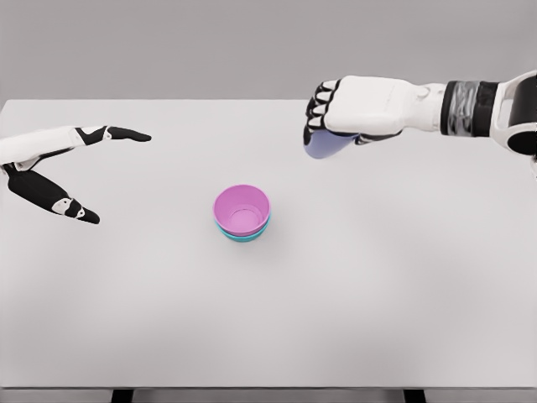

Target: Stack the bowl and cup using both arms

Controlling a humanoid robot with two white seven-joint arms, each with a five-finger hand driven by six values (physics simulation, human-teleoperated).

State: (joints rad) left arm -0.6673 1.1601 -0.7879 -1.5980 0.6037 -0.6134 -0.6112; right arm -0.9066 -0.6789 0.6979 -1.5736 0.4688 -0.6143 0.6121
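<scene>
1. While the right hand [348,113] hangs over the far right part of the table [419,294], its fingers are curled tight round a pale lavender cup [325,146], of which only the lower left part peeps out beneath the knuckles. The mouth of the cup I cannot see.

2. The cup's target sits near the table's middle: a pink bowl [242,208] nested in a teal bowl [243,236], mouth upward, only the teal rim showing below the pink one (so the bowl half of the job looks done already).

3. The relation that matters: the stacked bowls lie toward the robot and to its left from the held cup, well apart from it and lower. The cup is raised clear of the table, not yet over the pink bowl's opening.

4. The cup seems to sit roughly upright in the grip, its long axis running across the forearm and not along it. My judgement is that it wants no turning before it can settle in the bowl.

5. The left hand [63,168] hovers at the left edge, fingers spread wide and holding nothing. It is about as far from the bowls as the right hand, but the right hand has the cup, so the coming move is its own.
</scene>
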